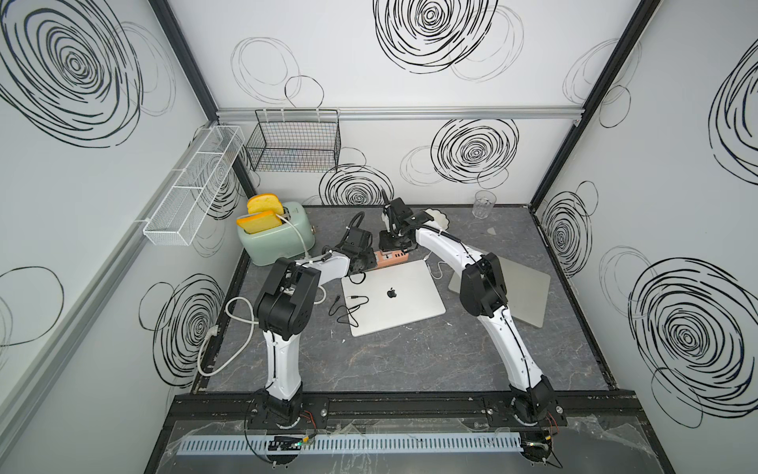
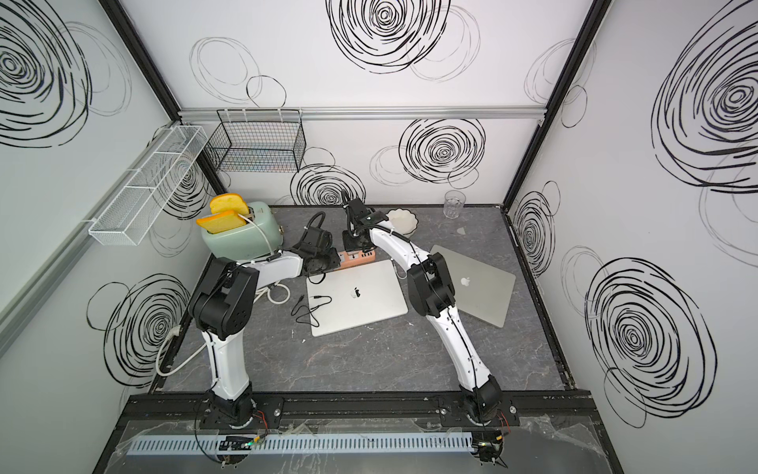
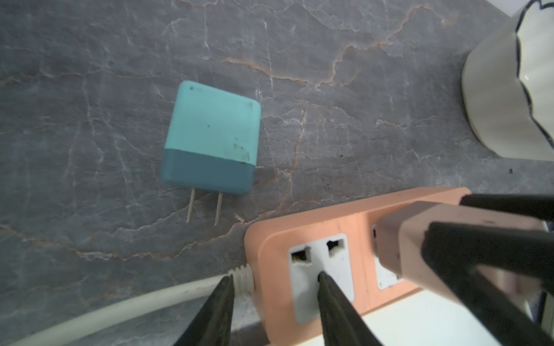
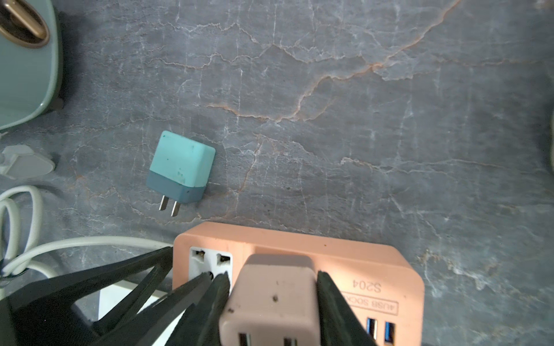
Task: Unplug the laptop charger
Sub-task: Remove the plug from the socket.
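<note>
Clamping the pale pink, boxy plastic laptop charger (image 4: 269, 302) with the right gripper (image 4: 272, 275), pressing one black finger flat against each of two opposite sides. Standing that charger on the second white socket of the salmon-pink plastic power strip (image 1: 394, 258), hiding the prongs from every view. Placing strip and charger in the upper middle of the frame in both top views, just beyond the far edge of the closed silver aluminium laptop (image 1: 393, 295) and largely under the two black wrists.

Holding the left gripper (image 3: 275, 277) with its fingers apart over the strip's cable end. Resting one fingertip (image 3: 325, 281) on the face of the vacant socket and hanging the other beside the ribbed collar of the round white cable (image 3: 120, 308), gripping nothing.

Showing a two-tone teal plastic plug adapter (image 3: 209, 137) flat on the grey marbled tabletop (image 3: 359, 90), near the strip yet apart from it, pointing two bare metal pins towards it. Showing a mint-green toaster (image 1: 275, 242) left of centre in both top views.
</note>
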You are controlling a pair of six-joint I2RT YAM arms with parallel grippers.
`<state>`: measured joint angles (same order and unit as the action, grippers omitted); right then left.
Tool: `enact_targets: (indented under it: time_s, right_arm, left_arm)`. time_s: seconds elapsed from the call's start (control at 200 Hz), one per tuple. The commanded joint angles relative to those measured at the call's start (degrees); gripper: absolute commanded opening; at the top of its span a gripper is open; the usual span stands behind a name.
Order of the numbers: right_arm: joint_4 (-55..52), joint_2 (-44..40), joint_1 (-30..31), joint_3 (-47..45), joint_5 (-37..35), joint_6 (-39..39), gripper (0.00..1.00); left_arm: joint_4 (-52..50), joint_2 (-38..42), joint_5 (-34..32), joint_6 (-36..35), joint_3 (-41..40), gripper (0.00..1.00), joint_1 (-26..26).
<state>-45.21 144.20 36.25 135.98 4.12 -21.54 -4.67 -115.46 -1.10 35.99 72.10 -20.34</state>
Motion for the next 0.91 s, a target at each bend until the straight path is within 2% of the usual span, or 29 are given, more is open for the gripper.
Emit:
enact_targets:
  time_s: [0.0, 0.235, 0.455, 0.545, 0.9]
  right_arm:
    - [-4.83, -0.15, 2.58, 3.82, 2.61, 1.37, 0.17]
    - [-4.75, -0.85, 2.71, 4.44, 1.16, 1.08, 0.17]
    - [-5.19, -1.19, -0.54, 4.57, 10.00, -4.87, 0.18]
    - [-4.74, -1.63, -1.18, 4.55, 11.23, -5.62, 0.17]
    - [-10.29, -1.90, 0.86, 6.16, 2.05, 3.66, 0.18]
  left_arm:
    - [-7.42, -6.96, -1.74, 0.65, -1.90, 0.48, 0.39]
    - [-9.65, -8.41, -2.40, 0.16, 0.33, 0.47, -0.03]
    - [-10.73, -8.73, -2.19, -0.39, 0.77, 0.46, -0.04]
    - [-10.89, -8.75, -2.13, -0.61, 0.88, 0.47, -0.16]
    - [-13.52, -10.11, -3.36, -1.36, 3.22, 0.46, -1.39]
